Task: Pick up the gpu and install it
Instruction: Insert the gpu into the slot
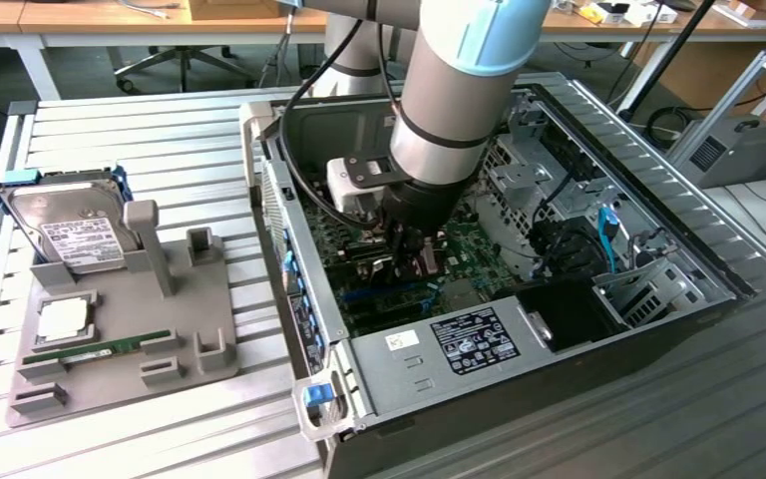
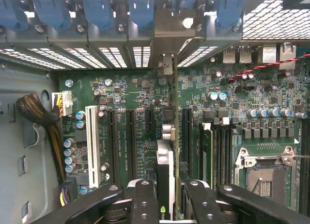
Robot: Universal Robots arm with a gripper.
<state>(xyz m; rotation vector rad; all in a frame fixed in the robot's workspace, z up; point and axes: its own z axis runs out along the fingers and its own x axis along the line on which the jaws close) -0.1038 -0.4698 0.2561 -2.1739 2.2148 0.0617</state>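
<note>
The big open computer case (image 1: 490, 299) fills the middle and right of the frame on the slatted bench (image 1: 131, 140). The robot arm (image 1: 463, 90) reaches down into it. Low in the wrist view, the claw (image 2: 167, 195) is closed on the gpu (image 2: 164, 161), which stands on edge over the green board (image 2: 135, 103).

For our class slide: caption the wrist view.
Gripper holds the gpu edge-on above the motherboard slots.
</note>
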